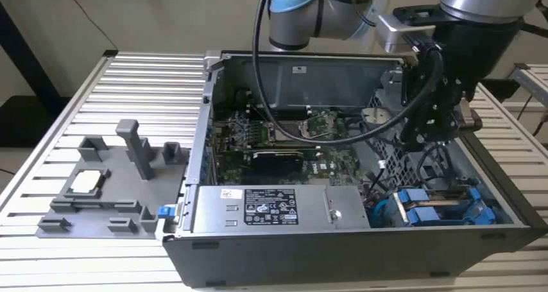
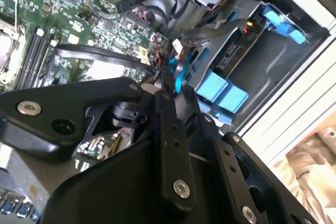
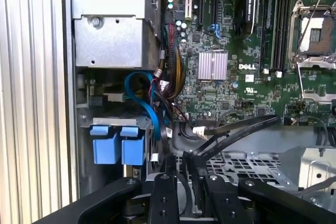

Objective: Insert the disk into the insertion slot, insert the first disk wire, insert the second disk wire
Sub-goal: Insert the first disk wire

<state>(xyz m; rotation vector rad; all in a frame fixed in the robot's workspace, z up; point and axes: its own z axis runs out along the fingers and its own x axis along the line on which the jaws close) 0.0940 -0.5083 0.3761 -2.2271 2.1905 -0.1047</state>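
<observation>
Jaws are drawn close, and a black cable (image 3: 247, 124) is near the gripper (image 3: 181, 158).
The disk (image 3: 118, 145) is seated in the insertion slot (image 3: 113, 113), near the gripper, inside the computer case (image 1: 342, 253).

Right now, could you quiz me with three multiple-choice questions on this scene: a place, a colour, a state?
1. The disk lies: A) on the floor B) in the case, at the exterior view's right C) in a drawer.
2. The motherboard is: A) red B) green C) white.
3. The case is: A) open B) closed C) wrapped.
Answers: 1 B, it sits in that corner of the case; 2 B, the board shows green; 3 A, its insides are in plain sight.
</observation>
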